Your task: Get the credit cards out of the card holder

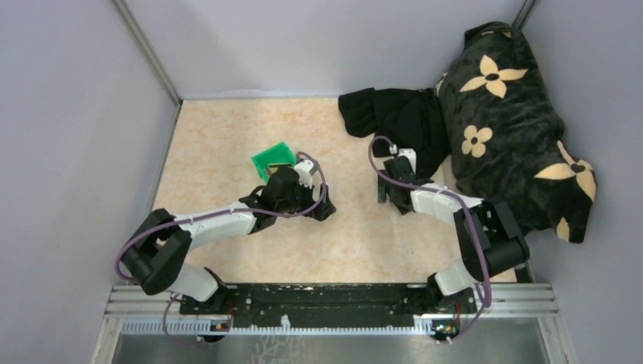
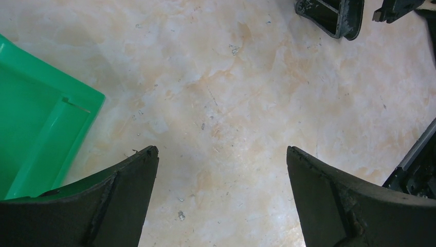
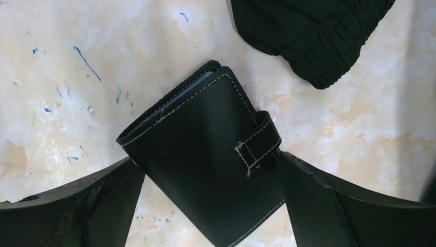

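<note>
Wallet in the frame: the card holder point(image 3: 200, 159) lies closed on the table point(image 2: 231, 77), right of centre. Its tab is strapped across the edge, so the credit cards are out of sight, presumably tucked inside. The right gripper point(image 1: 392, 196) hangs tilted over it, jaws spread wide, a finger on either side, gripping nothing. I'd say it is lined up to pin or pinch the holder. A black cloth point(image 3: 308, 36) sits just beyond. Over on the left, the left gripper point(image 2: 221, 152) hovers above bare tabletop, released and empty, with the green bin point(image 2: 41, 128) just beside it. It is too far from the holder to help work that tab open.
</note>
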Motion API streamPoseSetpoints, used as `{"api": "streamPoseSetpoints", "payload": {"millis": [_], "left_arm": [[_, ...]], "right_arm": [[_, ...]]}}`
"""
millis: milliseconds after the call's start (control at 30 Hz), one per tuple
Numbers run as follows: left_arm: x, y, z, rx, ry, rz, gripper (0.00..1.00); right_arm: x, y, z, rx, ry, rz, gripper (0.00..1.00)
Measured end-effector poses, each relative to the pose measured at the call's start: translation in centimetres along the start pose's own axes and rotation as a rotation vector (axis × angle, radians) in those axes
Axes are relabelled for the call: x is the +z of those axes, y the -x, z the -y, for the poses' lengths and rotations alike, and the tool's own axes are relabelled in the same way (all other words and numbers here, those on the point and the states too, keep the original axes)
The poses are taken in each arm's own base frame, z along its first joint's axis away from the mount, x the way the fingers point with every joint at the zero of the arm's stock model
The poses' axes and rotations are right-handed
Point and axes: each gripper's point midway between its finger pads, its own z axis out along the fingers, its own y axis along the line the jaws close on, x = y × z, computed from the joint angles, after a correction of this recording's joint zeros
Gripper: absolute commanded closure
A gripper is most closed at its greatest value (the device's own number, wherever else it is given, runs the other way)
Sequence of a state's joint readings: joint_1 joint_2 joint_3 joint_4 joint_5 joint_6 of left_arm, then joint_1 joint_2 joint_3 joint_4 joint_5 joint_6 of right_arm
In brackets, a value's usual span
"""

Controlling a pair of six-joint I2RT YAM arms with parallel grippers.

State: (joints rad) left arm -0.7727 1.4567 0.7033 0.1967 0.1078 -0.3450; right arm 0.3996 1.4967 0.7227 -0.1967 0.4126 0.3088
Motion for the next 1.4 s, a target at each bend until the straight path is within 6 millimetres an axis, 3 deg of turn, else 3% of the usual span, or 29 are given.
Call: {"api": "streamPoseSetpoints", "payload": {"millis": [100, 167, 233, 267, 433, 467, 600, 767, 1000, 1100, 1133, 1167, 1333, 1400], "left_arm": [[0.0, 0.0, 0.1, 0.000, -0.007, -0.001, 0.00], [0.0, 0.0, 0.2, 0.000, -0.009, 0.000, 0.00], [0.0, 0.0, 0.2, 0.000, -0.009, -0.001, 0.00], [0.0, 0.0, 0.2, 0.000, -0.009, -0.001, 0.00], [0.1, -0.1, 0.1, 0.000, -0.008, -0.003, 0.00], [0.1, -0.1, 0.1, 0.000, -0.008, -0.004, 0.00], [0.3, -0.4, 0.0, -0.001, -0.004, -0.013, 0.00], [0.3, -0.5, -0.1, -0.002, -0.003, -0.014, 0.00], [0.3, -0.4, -0.2, -0.002, 0.003, -0.011, 0.00], [0.3, -0.4, -0.2, -0.002, 0.004, -0.011, 0.00], [0.3, -0.4, -0.2, -0.002, 0.004, -0.011, 0.00], [0.3, -0.4, -0.2, -0.002, 0.005, -0.010, 0.00], [0.3, -0.4, -0.3, -0.001, 0.011, -0.008, 0.00], [0.3, -0.3, -0.4, 0.000, 0.015, -0.007, 0.00]], "right_arm": [[0.3, 0.1, 0.1, 0.013, 0.031, -0.011, 0.02], [0.4, 0.1, 0.0, 0.014, 0.054, -0.019, 0.20], [0.4, 0.0, -0.1, 0.004, 0.070, -0.025, 0.53], [0.5, 0.1, 0.0, -0.002, 0.072, -0.024, 0.64], [-0.1, 3.2, -1.1, 0.007, 0.128, 0.050, 0.98], [-0.1, 3.4, -1.4, 0.009, 0.146, 0.055, 1.00], [-1.2, 3.4, -3.5, 0.028, 0.277, 0.042, 1.00], [-4.7, 2.6, -8.0, 0.083, 0.568, -0.013, 1.00], [-8.2, 3.0, -12.1, 0.148, 0.852, -0.064, 0.99], [-7.7, 2.0, -13.6, 0.176, 0.920, -0.132, 0.51], [-7.2, 1.4, -13.9, 0.183, 0.926, -0.164, 0.39], [-6.7, 0.8, -14.0, 0.192, 0.919, -0.191, 0.33], [-4.9, -0.8, -13.1, 0.188, 0.824, -0.236, 0.32], [-4.4, -0.6, -12.4, 0.179, 0.775, -0.222, 0.39]]}}
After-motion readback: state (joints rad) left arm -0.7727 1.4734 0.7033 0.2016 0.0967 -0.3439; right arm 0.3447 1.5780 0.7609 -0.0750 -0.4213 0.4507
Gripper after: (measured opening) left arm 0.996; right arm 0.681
